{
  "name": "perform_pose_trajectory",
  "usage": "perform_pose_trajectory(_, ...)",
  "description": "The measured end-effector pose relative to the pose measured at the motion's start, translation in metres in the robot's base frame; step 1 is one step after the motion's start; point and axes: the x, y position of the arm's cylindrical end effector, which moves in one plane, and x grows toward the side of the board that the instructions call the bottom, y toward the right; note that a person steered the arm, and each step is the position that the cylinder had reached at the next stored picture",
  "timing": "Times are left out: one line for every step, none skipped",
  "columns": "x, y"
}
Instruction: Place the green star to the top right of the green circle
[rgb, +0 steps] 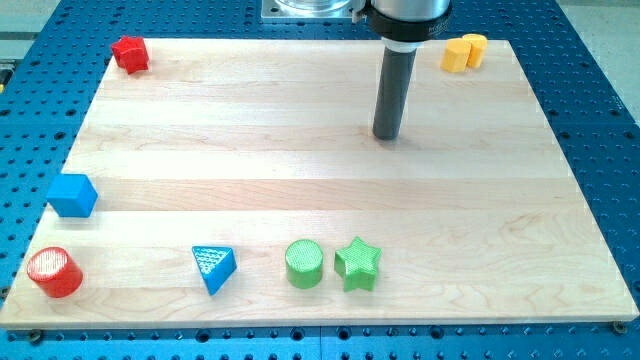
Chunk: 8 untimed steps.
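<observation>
The green star (358, 264) lies near the view's bottom edge of the wooden board, just right of the green circle (304, 264) and almost touching it. Both sit at about the same height in the view. My tip (387, 136) rests on the board in the upper middle, well above the two green blocks and slightly to the right of the star, apart from every block.
A blue triangle (213, 268) lies left of the green circle. A red cylinder (53, 272) is at the bottom left, a blue cube (73, 194) at the left edge, a red block (130, 53) at the top left, two yellow blocks (464, 52) at the top right.
</observation>
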Motion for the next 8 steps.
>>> perform_pose_trajectory(0.002,0.000)
perform_pose_trajectory(0.021,0.018)
perform_pose_trajectory(0.089,0.073)
perform_pose_trajectory(0.172,0.069)
perform_pose_trajectory(0.233,0.036)
perform_pose_trajectory(0.234,0.005)
perform_pose_trajectory(0.234,-0.036)
perform_pose_trajectory(0.223,-0.013)
